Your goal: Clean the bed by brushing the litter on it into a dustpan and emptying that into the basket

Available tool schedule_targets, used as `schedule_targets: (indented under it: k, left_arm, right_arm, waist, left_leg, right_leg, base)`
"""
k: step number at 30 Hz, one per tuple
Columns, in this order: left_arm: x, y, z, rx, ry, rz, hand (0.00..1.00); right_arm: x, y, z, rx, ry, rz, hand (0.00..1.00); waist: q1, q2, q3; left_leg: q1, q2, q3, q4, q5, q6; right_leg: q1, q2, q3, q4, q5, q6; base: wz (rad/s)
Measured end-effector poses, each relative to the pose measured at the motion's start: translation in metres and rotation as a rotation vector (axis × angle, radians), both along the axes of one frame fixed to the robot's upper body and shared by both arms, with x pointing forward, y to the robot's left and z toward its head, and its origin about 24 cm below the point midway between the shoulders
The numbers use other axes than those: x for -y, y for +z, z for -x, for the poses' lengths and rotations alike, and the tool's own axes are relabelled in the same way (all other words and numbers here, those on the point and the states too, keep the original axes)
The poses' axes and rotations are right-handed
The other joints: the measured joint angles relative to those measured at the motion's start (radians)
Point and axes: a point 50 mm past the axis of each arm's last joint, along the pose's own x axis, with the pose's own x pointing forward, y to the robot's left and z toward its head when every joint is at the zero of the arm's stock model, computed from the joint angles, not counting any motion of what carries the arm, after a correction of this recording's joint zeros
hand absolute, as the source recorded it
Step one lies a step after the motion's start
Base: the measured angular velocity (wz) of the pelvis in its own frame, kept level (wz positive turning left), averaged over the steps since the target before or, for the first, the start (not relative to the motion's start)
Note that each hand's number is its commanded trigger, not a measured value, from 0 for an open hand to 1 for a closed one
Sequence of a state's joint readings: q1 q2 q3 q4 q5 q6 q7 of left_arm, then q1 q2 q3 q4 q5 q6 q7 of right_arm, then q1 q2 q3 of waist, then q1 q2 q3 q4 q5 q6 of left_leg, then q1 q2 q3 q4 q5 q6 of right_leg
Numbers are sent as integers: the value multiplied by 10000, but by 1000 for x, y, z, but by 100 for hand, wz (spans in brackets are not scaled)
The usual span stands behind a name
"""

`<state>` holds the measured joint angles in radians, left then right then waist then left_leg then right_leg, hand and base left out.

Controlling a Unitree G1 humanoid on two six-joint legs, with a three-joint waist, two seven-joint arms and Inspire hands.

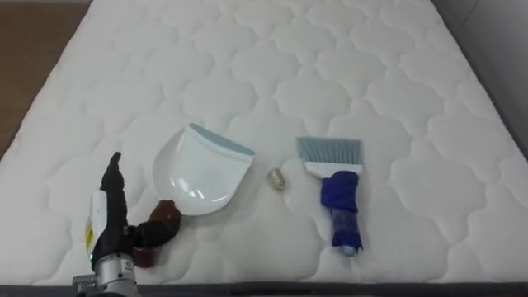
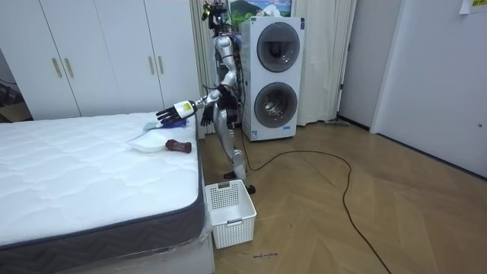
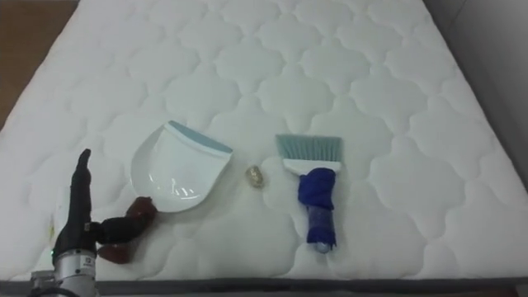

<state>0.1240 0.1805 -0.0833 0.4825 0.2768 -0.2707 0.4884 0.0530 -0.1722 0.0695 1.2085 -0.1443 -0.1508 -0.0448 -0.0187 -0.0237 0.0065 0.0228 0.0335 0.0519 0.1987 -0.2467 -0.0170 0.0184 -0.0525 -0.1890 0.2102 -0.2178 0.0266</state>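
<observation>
A white dustpan point(image 1: 200, 172) with a teal lip lies on the white quilted mattress point(image 1: 346, 74), its dark red handle point(image 1: 162, 223) pointing toward me. My left hand point(image 1: 107, 216) stands edge-on at the lower left with straight fingers, open, its thumb close beside the handle. A small crumpled paper ball point(image 1: 276, 179) lies just right of the pan. Further right lies a hand brush point(image 1: 338, 194) with pale teal bristles and a blue handle. In the room view I stand at the bed's edge, left hand point(image 2: 172, 113) held out above the dustpan point(image 2: 148, 143); my right hand point(image 2: 207, 117) stays by my body.
The mattress's near edge runs along the bottom of the eye views. Wooden floor point(image 1: 25, 58) shows past the far left side. A white plastic basket point(image 2: 230, 214) stands on the floor by the bed corner. A stacked washer and dryer point(image 2: 272, 76) stands behind me.
</observation>
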Motion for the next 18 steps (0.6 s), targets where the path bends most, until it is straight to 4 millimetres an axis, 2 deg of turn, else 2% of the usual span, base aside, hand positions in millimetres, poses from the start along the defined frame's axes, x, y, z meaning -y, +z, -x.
schedule_targets:
  k: [8,9,12,18]
  left_arm:
    - [2,-16,3,-825,-169,-49,0]
    - [6,-20,3,-1040,-334,-53,0]
    - [11,-26,4,-1384,-631,-60,0]
    - [5,-35,-5,-2030,-459,-299,0]
  right_arm:
    - [-3,1,-9,164,71,-39,0]
    - [-3,1,-10,163,30,-49,0]
    - [-4,1,-13,152,-91,-90,0]
    - [-3,3,-26,325,-36,290,0]
  waist:
    - [-16,-48,60]
    - [-13,-35,62]
    - [-40,-11,80]
    - [-117,110,137]
  left_leg:
    - [-385,12,-169,147,0,0]
    - [-485,14,-314,210,0,0]
    - [-727,17,-335,341,0,0]
    - [-1264,57,-467,816,0,0]
  right_leg:
    - [-425,-8,-22,220,-1,-1]
    - [-555,-6,-25,321,-2,-2]
    - [-736,-7,-25,359,-1,-2]
    - [-1457,-51,10,1133,-2,-9]
  base:
    - [0]
    - [0]
    - [0]
    - [-4]
